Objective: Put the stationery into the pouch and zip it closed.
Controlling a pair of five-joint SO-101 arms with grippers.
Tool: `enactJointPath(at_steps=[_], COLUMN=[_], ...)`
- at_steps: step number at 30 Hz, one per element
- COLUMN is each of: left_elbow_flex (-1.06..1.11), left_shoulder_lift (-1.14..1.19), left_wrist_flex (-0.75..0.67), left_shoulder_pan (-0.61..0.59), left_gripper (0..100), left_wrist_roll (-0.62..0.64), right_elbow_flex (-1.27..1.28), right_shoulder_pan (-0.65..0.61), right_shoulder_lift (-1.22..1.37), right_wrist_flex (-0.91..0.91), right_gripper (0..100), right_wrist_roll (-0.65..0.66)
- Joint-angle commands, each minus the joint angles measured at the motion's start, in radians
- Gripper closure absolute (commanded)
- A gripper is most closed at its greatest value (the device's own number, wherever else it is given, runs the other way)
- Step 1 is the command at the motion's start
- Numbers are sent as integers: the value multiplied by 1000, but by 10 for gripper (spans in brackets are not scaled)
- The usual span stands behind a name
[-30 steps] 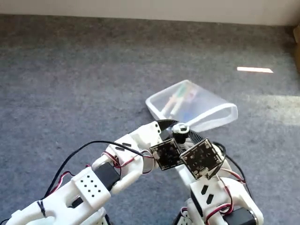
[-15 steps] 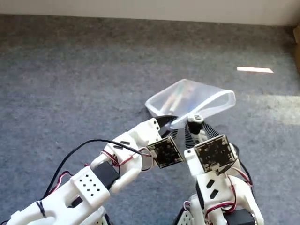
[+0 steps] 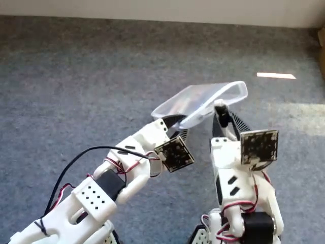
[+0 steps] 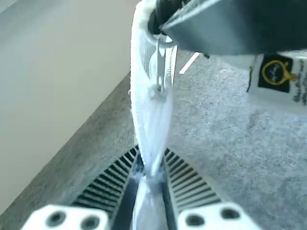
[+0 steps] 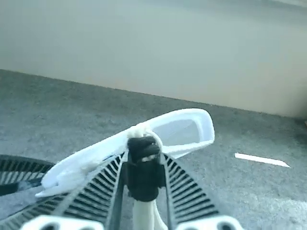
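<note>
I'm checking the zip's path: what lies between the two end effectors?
Just the pouch itself: its zip edge stretches from the left end effector to the right end effector, nothing else. The left wrist view shows it best.

You see the pouch [image 3: 203,99] held above the floor [image 3: 76,76], between the two claws. The left claw [image 3: 173,121] grips its left end; the right claw [image 3: 219,108], just to the right, grips its zipper pull's tag. Both sit on its near side.

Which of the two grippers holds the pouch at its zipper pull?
The right gripper: it pinches the tag of the zipper pull itself. The left gripper clamps the bare end strip.
</note>
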Motion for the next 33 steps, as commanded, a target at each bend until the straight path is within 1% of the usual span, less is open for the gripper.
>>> enactJointPath(at_steps=[1,4,8,11,14,16,19,20,24,28,33], left_elbow_flex=[1,21,53,82,99,97,99,99,99,99,101], left_shoulder_lift=[-105,-231,-392,-478,-509,-504,-498,-498,-498,-498,-498], left_wrist_flex=[49,120,216,233,230,229,229,229,229,229,229], left_shoulder_pan=[-81,-88,-87,-88,-88,-102,-122,-124,-131,-131,-131], left_gripper=[996,996,996,996,996,996,996,996,996,996,996], left_wrist_roll=[18,43,43,43,43,43,43,44,44,44,44], right_elbow_flex=[-59,-59,-59,-61,-68,-68,-90,-102,-145,-186,-182], right_shoulder_pan=[101,119,119,117,102,47,-47,-84,-196,-280,-424], right_shoulder_lift=[71,105,122,116,116,116,116,116,116,116,116], right_wrist_flex=[-102,-143,-177,-174,-117,-59,61,96,194,255,260], right_gripper=[994,994,994,994,991,969,871,851,847,842,842], right_wrist_roll=[-63,-95,-127,-124,-121,-124,-129,-129,-133,-238,-255])
